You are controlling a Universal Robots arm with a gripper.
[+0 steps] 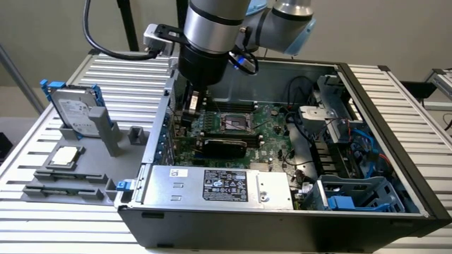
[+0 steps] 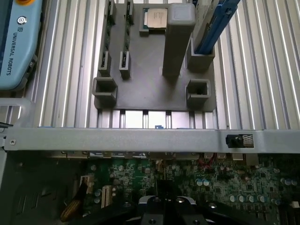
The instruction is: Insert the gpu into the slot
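The gripper (image 2: pixel 165 202) is clenched, with the gpu (image 1: pixel 222 144) just beside the jaws. Insertion is judged in hand. Straight, even pressing is called for.

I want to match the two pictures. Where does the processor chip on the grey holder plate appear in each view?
Exterior view: the processor chip lies on the grey holder plate, outside the computer case, at the exterior view's left, near the hard drive.
Wrist view: the processor chip lies on the plate, beyond the case's metal edge.
Shared landmark: the tall grey post standing beside the chip.
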